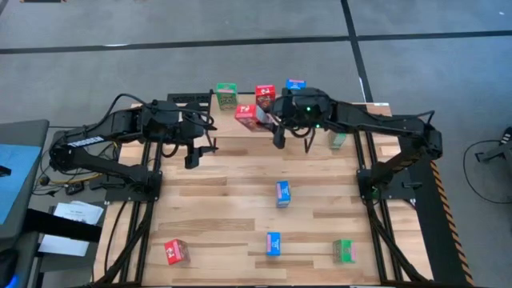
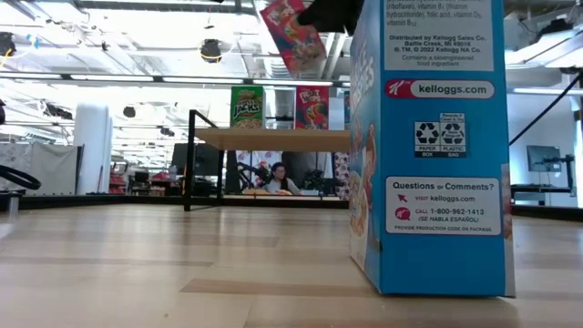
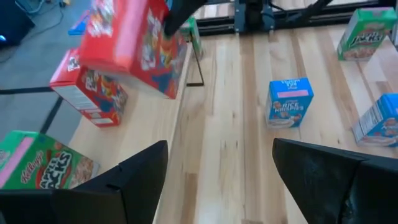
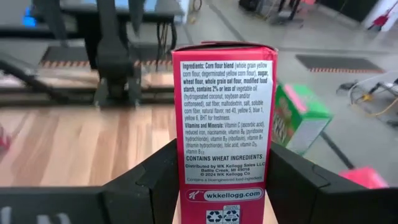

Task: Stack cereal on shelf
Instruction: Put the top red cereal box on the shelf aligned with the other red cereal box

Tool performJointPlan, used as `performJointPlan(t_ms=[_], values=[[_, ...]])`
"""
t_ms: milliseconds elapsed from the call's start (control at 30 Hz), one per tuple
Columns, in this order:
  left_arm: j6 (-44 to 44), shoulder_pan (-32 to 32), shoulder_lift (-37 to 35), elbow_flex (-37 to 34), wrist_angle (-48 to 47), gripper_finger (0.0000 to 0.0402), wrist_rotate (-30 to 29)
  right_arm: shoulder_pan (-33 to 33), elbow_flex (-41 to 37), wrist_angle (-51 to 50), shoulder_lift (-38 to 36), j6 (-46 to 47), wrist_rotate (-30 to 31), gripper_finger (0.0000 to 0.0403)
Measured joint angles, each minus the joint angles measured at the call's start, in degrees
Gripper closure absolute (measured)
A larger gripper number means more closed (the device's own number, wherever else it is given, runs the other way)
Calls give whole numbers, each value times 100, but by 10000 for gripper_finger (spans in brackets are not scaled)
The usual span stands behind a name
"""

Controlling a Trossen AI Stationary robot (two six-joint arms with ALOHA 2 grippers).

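Right hand [image 4: 221,186] clamped on a red cereal box [image 4: 222,118] above the shelf [image 2: 273,138].

— What sort of place is this?

— A robotics lab in a big open hall. Two dark jointed robot arms [image 1: 120,132] are bolted on black metal frames to a pale slatted wooden table [image 1: 240,200].

— And beyond it?

— Grey concrete floor [image 1: 160,24], bright ceiling strip lights [image 2: 118,77], loose black cables [image 1: 488,152], and a person seated [image 2: 278,178] at distant desks.
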Motion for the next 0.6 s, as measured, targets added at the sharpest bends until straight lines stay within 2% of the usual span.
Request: performJointPlan(t_ms=[267,500,600], values=[[-1,0,2,0,-10,123,-2,-429,-444,189,-59,289,-921,179],[1,0,2,-2,-13,123,-4,-669,-1531,1205,-676,603,-1003,179],[3,0,2,-2,-11,123,-4,-714,-2143,1976,-1067,752,-1007,179]])
